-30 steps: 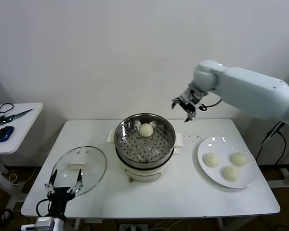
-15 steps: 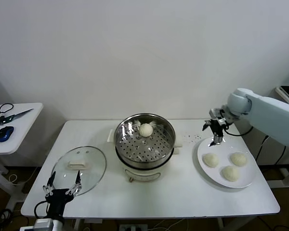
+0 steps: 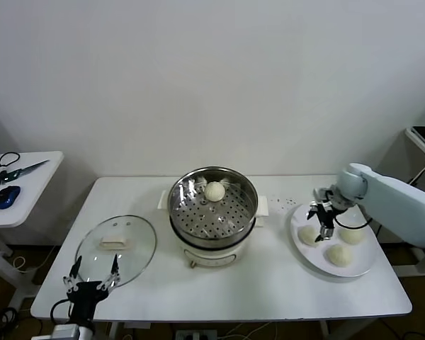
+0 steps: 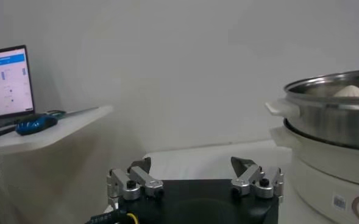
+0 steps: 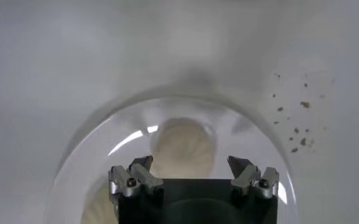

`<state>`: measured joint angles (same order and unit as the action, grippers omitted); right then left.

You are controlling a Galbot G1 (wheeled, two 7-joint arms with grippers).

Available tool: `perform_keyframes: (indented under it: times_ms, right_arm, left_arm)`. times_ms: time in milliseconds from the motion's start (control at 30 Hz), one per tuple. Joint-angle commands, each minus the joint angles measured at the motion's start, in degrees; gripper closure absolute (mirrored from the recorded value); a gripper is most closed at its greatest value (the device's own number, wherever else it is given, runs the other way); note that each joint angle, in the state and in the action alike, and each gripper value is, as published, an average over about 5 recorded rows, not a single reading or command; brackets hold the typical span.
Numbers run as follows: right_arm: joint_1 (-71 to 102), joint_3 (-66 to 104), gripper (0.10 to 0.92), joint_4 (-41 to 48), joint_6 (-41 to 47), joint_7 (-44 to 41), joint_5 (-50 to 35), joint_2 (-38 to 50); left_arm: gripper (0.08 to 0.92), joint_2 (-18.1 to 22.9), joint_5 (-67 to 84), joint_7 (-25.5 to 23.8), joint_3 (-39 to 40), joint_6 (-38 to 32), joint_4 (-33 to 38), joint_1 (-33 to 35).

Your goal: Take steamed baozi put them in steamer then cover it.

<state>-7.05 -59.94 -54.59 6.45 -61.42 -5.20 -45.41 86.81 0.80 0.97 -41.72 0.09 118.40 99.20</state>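
Now, right gripper (image 3: 319, 217): has swung from beside the steamer (image 3: 213, 207) down over the white plate (image 3: 356, 270), jaws spread, empty, above a plated baozi (image 5: 183, 141).
Baozi: one in steamer (image 3: 214, 190), three plated.
Left gripper (image 3: 90, 278): parked, spread, near cover (image 3: 116, 248).
Meaning: second pick seems imminent.

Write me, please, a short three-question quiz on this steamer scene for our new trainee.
1. How many steamed baozi lie on the white plate, and how many in the steamer?
2. True or false: the cover sits on the steamer.
3. Which claw is over the plate? A) the left claw B) the right claw

Key
1. Three on the plate, with the nearest bun under the claw; one baozi in the steamer.
2. False: it lies flat on the table, on the robot's left of the steamer.
3. B: the right claw hangs open above the plate; the left claw waits open near the table's front edge.
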Motion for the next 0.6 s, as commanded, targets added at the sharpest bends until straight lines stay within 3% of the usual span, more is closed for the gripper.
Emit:
perform_keyframes:
  times_ms: [33, 233, 600]
  right_arm:
    - [3.8, 2.5, 0.203, 3.2, 0.2, 0.0, 1.5, -1.5]
    - [4.0, 2.8, 0.207, 4.1, -0.2, -0.1, 1.5, -2.3]
    - [3.0, 3.0, 0.352, 5.3, -1.2, -0.3, 1.3, -2.4]
  left_arm:
    - [0.177, 0.1, -0.2, 0.0, 0.1, -0.1, -0.1, 0.0]
    - [0.177, 0.3, -0.7, 0.0, 0.3, -0.2, -0.3, 0.1]
    - [0.177, 0.5, -1.0, 0.1, 0.5, -0.5, -0.2, 0.4]
